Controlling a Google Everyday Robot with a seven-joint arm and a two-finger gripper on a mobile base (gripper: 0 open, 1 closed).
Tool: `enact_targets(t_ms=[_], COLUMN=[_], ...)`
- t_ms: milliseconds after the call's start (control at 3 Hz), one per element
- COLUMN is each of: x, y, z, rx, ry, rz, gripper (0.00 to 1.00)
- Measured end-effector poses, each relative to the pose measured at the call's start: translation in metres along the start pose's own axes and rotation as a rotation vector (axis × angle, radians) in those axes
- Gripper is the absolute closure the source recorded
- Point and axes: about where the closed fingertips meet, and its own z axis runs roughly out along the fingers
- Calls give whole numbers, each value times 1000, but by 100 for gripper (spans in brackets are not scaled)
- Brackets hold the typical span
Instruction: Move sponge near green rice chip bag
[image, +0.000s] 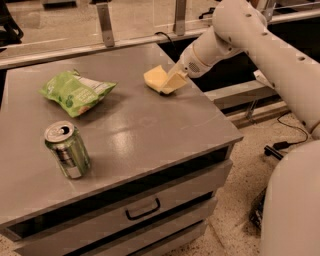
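Something small and dark, probably the sponge (155, 78), lies on the grey cabinet top (150, 130) near its back right corner. My gripper (172, 82) comes in from the right on the white arm and is down there, its yellow fingers closing around it. The green rice chip bag (75, 92), crinkled light green with white patches, lies on the left part of the top. It is well apart from my gripper's fingers, about a bag's length to their left.
A green-and-silver drink can (67, 150) stands upright near the front left of the top. The cabinet has drawers with a dark handle (143, 210) in front. A railing (105, 22) runs behind. Cables (280, 145) lie on the floor at right.
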Motion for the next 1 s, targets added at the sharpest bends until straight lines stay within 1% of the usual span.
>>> enact_targets(t_ms=[333, 667, 1000], x=[-17, -39, -57], y=[-5, 2, 9], z=[-18, -24, -19], rx=[-1, -28, -65], ry=[-14, -16, -21], rz=[-20, -65, -101], gripper=[100, 100, 100])
